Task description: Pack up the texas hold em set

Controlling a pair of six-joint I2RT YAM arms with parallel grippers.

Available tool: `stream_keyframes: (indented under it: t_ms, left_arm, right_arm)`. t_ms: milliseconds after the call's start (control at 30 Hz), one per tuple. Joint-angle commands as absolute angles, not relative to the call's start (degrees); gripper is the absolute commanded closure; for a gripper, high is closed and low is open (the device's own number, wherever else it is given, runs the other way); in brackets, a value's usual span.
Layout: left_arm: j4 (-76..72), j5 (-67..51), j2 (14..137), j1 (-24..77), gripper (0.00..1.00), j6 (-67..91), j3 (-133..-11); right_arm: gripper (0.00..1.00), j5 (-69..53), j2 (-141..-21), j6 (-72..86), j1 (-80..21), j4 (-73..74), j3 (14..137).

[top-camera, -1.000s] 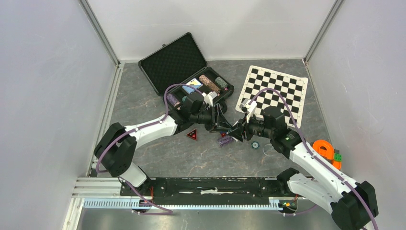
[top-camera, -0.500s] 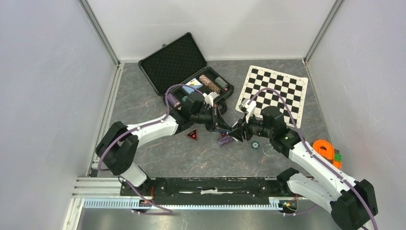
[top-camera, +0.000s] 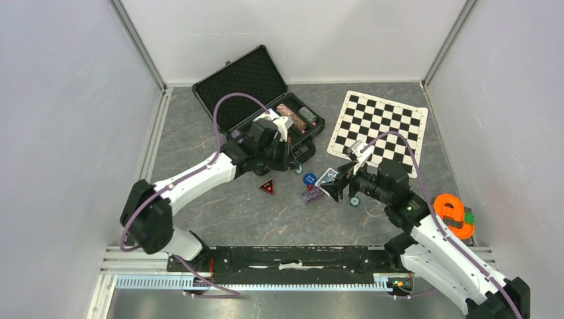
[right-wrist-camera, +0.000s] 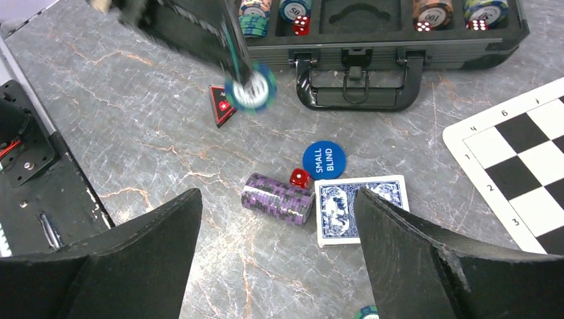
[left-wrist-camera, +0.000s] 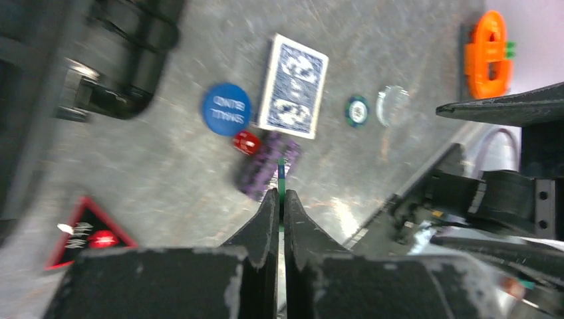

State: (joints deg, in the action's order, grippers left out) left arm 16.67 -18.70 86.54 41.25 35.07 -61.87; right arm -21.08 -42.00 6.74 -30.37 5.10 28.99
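Observation:
The black briefcase (top-camera: 247, 85) lies open at the back, with chip stacks and red dice in its foam tray (right-wrist-camera: 372, 41). My left gripper (top-camera: 292, 163) is shut on one green-and-blue poker chip (left-wrist-camera: 281, 174), held edge-on above the floor; the chip also shows in the right wrist view (right-wrist-camera: 251, 90). On the floor lie a purple chip stack (right-wrist-camera: 278, 198), a red die (right-wrist-camera: 299, 177), the blue round button (right-wrist-camera: 324, 160), a blue-backed card deck (right-wrist-camera: 362, 207) and a loose green chip (top-camera: 355, 200). My right gripper (right-wrist-camera: 278, 194) is open and empty above the purple stack.
The checkered chess mat (top-camera: 379, 129) lies right of the briefcase. An orange plastic object (top-camera: 452, 209) sits at the right wall. A red-and-black triangle (top-camera: 267, 186) lies left of the chips. A clear disc (left-wrist-camera: 393, 106) lies by the green chip.
The two grippers have drawn apart from their meeting over the floor. My left gripper has moved back toward the briefcase with the chip; my right has barely moved.

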Motion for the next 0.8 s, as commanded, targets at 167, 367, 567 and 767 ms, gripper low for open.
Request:
stream_keyframes:
  t_ms: [167,367,567,767]
  left_arm:
    - [13.35,1.81,71.50,41.18,0.98,-6.95,-54.24]
    - [14.16,0.46,72.29,40.96,0.98,-18.73,-52.53]
    - [13.62,-0.31,76.50,40.98,0.98,-20.53,-53.30]
    - [14.36,3.70,79.35,40.61,0.98,-22.73,-54.27]
  right_arm:
    - [0.11,-16.55,-38.28,10.58,-30.60,2.25,24.71]
    - [0.12,-17.81,-39.62,10.97,-30.58,2.46,25.57]
    - [0.12,-18.27,-40.66,10.83,-30.56,2.46,26.31]
    - [0.12,-17.82,-40.59,10.68,-30.56,2.45,26.06]
